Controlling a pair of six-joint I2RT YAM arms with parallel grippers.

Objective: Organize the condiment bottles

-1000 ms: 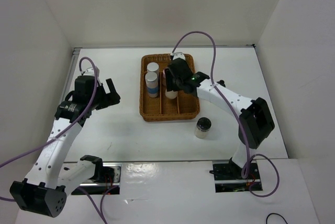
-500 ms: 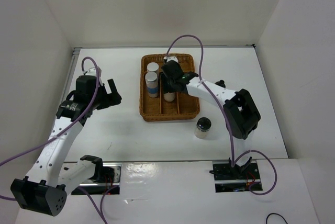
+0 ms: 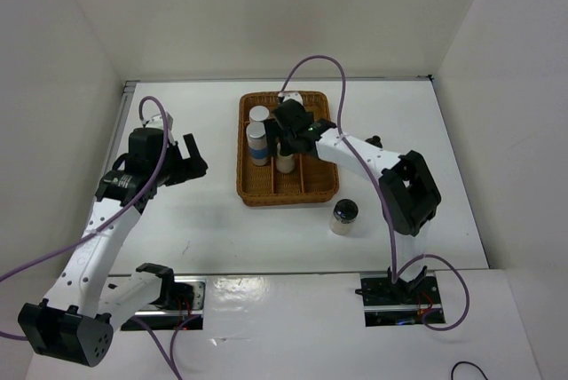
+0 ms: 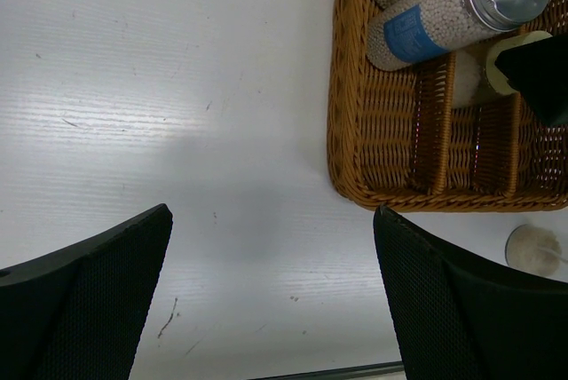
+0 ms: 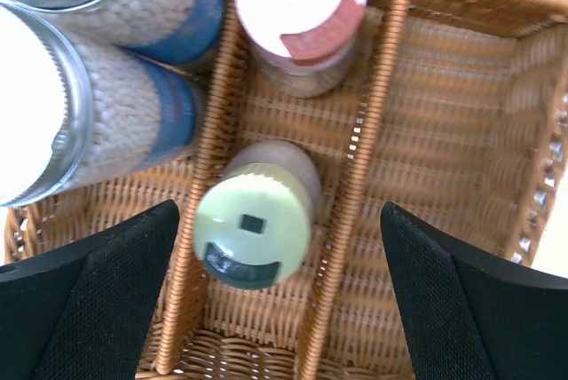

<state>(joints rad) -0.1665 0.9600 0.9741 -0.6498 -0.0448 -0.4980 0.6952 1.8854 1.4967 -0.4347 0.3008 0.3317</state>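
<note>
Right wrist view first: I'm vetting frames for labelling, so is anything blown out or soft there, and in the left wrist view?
Right wrist view: the white shakers' silver caps wash out to plain white at left, while the yellow-green-capped shaker is sharp. Left wrist view: a soft glare band lies on the table, with a dim shadow below it; the wicker tray is crisp.

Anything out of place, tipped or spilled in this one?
One clear black-topped shaker stands on the table outside the wicker tray, off its near right corner, while the two white shakers, the pink-capped one and the yellow-green-capped one stand inside. Nothing looks tipped, spilled or damaged.
</note>
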